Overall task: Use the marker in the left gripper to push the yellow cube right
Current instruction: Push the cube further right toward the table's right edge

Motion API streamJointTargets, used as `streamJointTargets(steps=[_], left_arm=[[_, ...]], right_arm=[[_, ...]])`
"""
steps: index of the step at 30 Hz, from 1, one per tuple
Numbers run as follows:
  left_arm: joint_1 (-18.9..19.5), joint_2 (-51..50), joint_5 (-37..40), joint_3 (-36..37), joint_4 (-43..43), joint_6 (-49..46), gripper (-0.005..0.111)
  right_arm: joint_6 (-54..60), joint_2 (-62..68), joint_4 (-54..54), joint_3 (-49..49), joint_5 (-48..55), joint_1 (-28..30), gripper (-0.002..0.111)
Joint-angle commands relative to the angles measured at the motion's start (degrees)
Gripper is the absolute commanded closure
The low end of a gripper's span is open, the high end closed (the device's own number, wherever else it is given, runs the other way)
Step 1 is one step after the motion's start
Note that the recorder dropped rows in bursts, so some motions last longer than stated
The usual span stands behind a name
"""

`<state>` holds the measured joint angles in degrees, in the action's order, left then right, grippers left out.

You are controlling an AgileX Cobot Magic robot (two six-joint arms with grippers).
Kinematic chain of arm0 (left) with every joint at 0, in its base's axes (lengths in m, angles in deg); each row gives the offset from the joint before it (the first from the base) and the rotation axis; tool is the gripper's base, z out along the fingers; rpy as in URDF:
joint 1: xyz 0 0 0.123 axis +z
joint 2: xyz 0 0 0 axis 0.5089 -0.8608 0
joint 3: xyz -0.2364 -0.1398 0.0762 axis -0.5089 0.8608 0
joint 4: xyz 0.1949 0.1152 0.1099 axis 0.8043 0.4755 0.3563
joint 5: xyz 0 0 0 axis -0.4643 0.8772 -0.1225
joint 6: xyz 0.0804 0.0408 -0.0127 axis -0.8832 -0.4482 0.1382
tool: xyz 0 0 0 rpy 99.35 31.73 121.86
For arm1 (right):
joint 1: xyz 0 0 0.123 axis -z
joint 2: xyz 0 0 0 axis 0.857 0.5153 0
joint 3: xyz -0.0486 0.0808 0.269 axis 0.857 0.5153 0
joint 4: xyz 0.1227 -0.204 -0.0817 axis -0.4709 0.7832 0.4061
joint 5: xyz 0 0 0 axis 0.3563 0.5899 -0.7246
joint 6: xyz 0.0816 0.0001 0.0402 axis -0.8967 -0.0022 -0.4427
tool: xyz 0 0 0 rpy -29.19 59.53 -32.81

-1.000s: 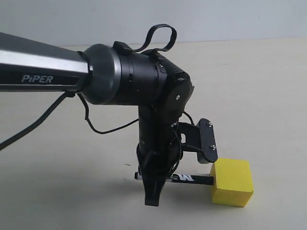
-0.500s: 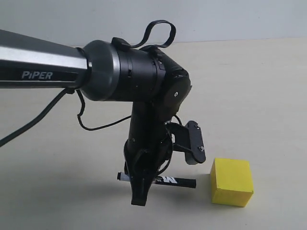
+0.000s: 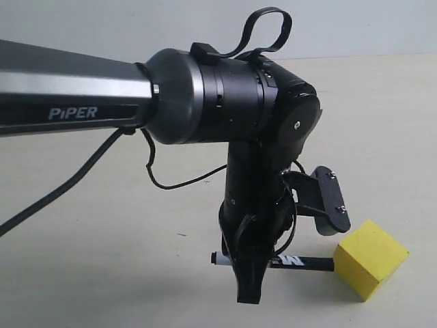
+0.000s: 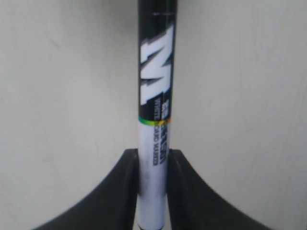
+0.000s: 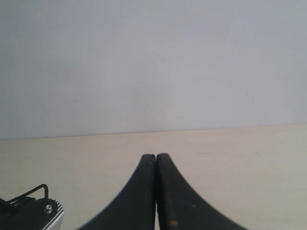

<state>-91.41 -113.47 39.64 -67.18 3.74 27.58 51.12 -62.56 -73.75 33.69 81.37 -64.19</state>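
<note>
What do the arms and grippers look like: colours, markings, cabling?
Left arm: thick black link with a silver-grey band and white "PiPER" lettering, plus a rounded black wrist housing. A flat black cable loop sits on top, with thin black wires underneath. Left gripper: black, with a flat screwed plate. Right gripper: matte black curved fingers that taper. Its arm is out of view.

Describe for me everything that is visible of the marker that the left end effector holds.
The marker is a slim whiteboard pen, plastic by its look: a white barrel, a thin coloured band, then a black part with a large white letter. It lies level, low over the pale table. The left end effector clamps its white barrel. Its black end points to the right of the exterior view and seems to touch the yellow cube.
</note>
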Motion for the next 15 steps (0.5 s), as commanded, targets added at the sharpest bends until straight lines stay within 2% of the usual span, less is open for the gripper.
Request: streamJointTargets(steps=[1,5,15], left_arm=[[-0.5,-0.2,1.3,-0.4,0.5,3.8,0.107],[-1.0,-0.2,1.0,-0.4,0.6,6.0,0.107],[-2.1,-2.5,-10.6,-0.7,-1.5,7.3,0.107]], right_arm=[[0.1,-0.3,0.3,0.3,-0.3,0.2,0.108],[0.1,-0.3,0.3,0.3,-0.3,0.2,0.108],[0.1,-0.3,0.3,0.3,-0.3,0.2,0.108]])
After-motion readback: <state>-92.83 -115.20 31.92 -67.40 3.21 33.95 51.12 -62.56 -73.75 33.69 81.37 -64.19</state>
